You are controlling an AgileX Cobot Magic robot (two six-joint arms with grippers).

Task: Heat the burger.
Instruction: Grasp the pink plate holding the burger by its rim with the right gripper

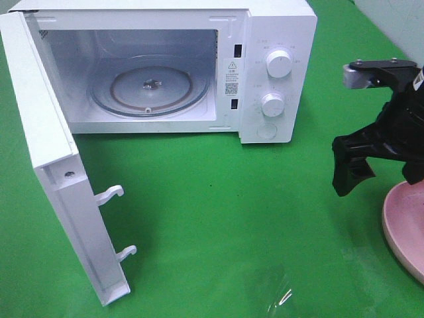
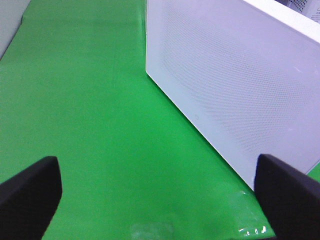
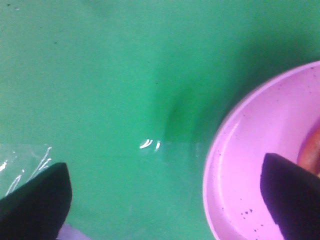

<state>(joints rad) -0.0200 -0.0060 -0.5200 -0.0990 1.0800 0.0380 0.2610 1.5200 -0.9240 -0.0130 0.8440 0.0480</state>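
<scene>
Green cloth is covering the surface, and the microwave is sitting at its far edge with the door standing wide open toward the front left corner. The glass tray inside is lying bare.

The burger is showing only as a red-brown sliver on the pink plate at the right edge of the surface, partly hidden behind a fingertip in the right wrist view. The right tool is hanging above the plate's near rim, released, its jaws gaping with nothing between them. The left tool is also gaping and holding nothing, high over the cloth beside the microwave's outer wall.

Judging by this, the pickup is the step in hand: oven ready, food not yet lifted. The next move is calling for the right tool to centre over the burger, clench on the bun, then carry it toward the far edge and in through the mouth.

Room is looking generous: bare cloth is stretching between plate and oven. Things to be minding are the panel with the knobs on the mouth's right side, the plate's raised rim, and the two hooks jutting from the door.
</scene>
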